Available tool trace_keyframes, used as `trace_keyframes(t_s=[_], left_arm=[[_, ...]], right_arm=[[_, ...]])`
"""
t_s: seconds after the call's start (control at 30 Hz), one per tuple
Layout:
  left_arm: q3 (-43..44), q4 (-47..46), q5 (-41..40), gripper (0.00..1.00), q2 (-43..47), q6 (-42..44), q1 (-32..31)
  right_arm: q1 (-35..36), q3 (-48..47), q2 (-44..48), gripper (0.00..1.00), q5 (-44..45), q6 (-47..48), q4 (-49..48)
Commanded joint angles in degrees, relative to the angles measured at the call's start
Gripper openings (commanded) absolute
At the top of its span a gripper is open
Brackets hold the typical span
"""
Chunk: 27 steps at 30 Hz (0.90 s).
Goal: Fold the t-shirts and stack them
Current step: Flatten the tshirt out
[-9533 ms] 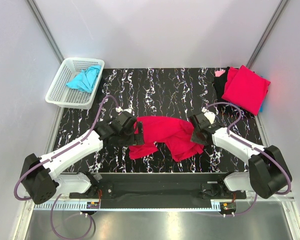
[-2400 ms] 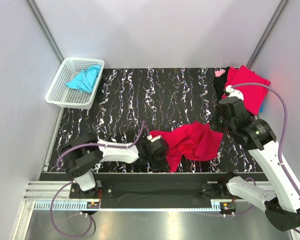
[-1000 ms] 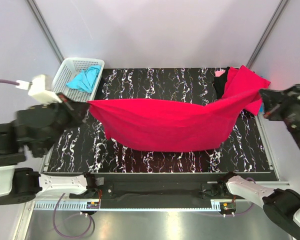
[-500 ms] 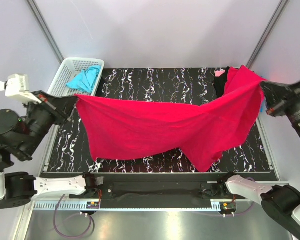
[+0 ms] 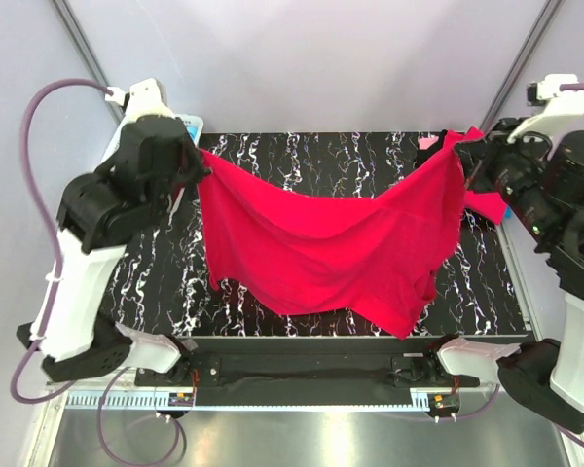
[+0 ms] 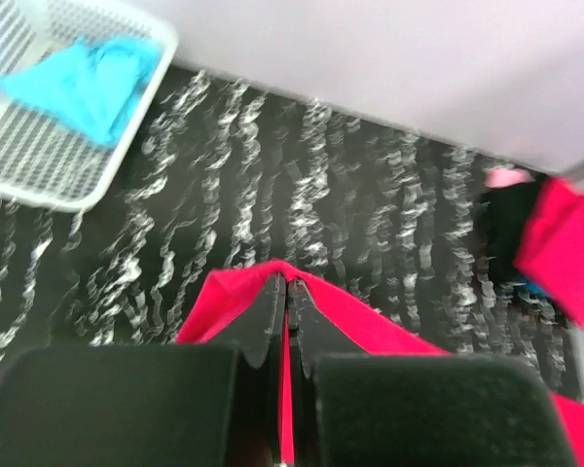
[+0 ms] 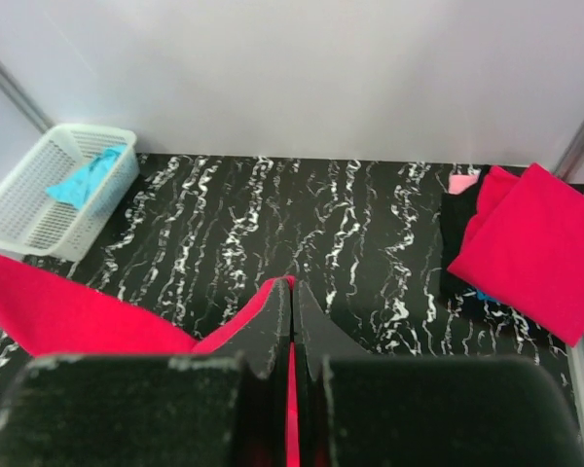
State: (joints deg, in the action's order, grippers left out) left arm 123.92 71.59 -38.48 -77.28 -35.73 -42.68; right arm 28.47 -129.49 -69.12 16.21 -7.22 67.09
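Far left: basket with a crumpled turquoise shirt in it, waiting its turn.

Left gripper: raised high over the table's left side, fingers pressed together on one top corner of the red shirt. Only a thin red edge shows between the pads, so the bite looks shallow.

Middle: the red shirt hangs between my two arms like a slack sheet, well above the table. The top edge sags in the centre. The lower hem drapes unevenly, with the right side dropping to a point near the near edge.

Right gripper: also high, pinching the opposite top corner, cloth just visible in the closed jaws.

Far right: a folded red shirt lies on the stack at the far corner, dark cloth under it.

Step in hand, as I judge it: spread the shirt and lay it flat for folding. To do it well:
- draw the arms slightly apart to take out the sag, without tearing the thin pinch loose
- lower both at one rate, near hem touching down first
- drag toward the far side so the cloth lays out smooth
- stay clear of the stack and basket
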Motion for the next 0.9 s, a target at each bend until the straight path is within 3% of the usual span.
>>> trace_keyframes(t_s=[0.0, 0.13, 0.3, 0.43, 0.57, 0.87], left_arm=[[5.01, 6.17, 8.32, 0.0, -2.43, -2.24, 10.29], [6.07, 8.03, 12.28, 0.0, -7.62, -1.19, 19.09], [8.7, 7.6, 17.29, 0.0, -10.18, 1.44, 22.64], [8.89, 7.24, 20.81, 0.0, -5.88, 3.55, 22.64], [6.69, 7.51, 23.97, 0.0, 1.06, 5.31, 22.64], [-4.82, 8.3, 24.95, 0.0, 19.43, 6.37, 22.64]], right_arm=[[-0.08, -0.32, -1.62, 0.0, 4.34, 2.3, -3.55], [-0.08, -0.85, -4.08, 0.0, 8.83, 3.53, -3.72], [-0.08, -1.29, -5.5, 0.0, 11.13, 3.1, -3.63], [-0.08, -3.3, -2.34, 0.0, 10.95, 2.3, -2.85], [0.01, -3.68, 0.38, 0.0, 17.09, 4.58, -0.55], [-0.08, -1.03, 8.83, 0.0, 12.63, 3.53, 2.69]])
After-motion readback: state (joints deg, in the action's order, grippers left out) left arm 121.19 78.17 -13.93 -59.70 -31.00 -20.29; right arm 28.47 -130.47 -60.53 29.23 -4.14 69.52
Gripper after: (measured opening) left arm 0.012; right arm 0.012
